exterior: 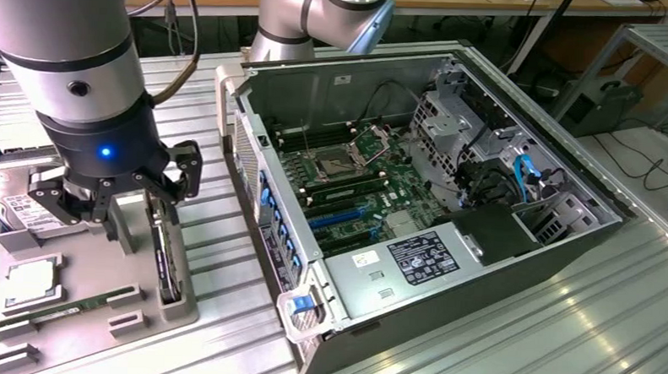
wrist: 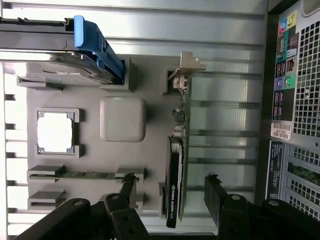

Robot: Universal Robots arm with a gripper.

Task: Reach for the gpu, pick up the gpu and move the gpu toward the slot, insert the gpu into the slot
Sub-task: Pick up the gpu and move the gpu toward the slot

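The gpu (exterior: pixel 167 268) is a thin black card standing on edge in a grey holder tray (exterior: pixel 94 261) at the exterior view's left. Its silver bracket (wrist: pixel 187 67) sits at the end away from my gripper. My gripper (exterior: pixel 140 225) hangs just above the card and is open. In the wrist view the gpu (wrist: pixel 176 170) lies between the two black fingers (wrist: pixel 127 190), touching neither, with the gripper (wrist: pixel 171 192) centred over its near end. The blue slot (exterior: pixel 335 219) is on the green motherboard (exterior: pixel 362 192) inside the open computer case (exterior: pixel 559 205).
The tray also carries a silver hard drive (wrist: pixel 45 55) with a blue clip (wrist: pixel 97 47), a processor chip (wrist: pixel 55 131) and a green memory stick (wrist: pixel 85 175). The case wall (exterior: pixel 250 175) rises right beside the tray. The power supply (exterior: pixel 421 258) borders the motherboard.
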